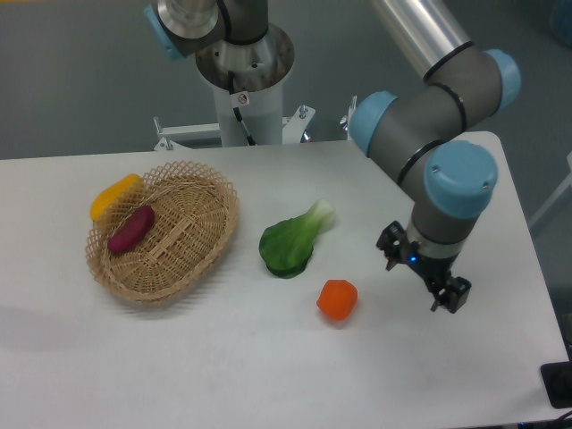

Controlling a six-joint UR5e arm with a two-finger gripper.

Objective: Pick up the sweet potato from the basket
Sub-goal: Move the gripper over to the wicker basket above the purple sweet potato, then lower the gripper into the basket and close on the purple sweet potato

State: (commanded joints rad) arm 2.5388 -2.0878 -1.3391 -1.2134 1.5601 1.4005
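The sweet potato [130, 229] is a small dark magenta-purple oval lying in the left part of the light tan wicker basket [183, 259], which sits on the left side of the white table. My gripper [424, 277] hangs over the right side of the table, far to the right of the basket. It points down at the table and holds nothing. Its fingers look dark and foreshortened, and I cannot tell how wide they stand.
A yellow elongated vegetable [114, 197] rests against the basket's upper left rim. A green leafy bok choy [293, 241] lies mid-table. A round orange-red vegetable [337, 299] lies just left of the gripper. The arm's base column [243, 85] stands behind the table.
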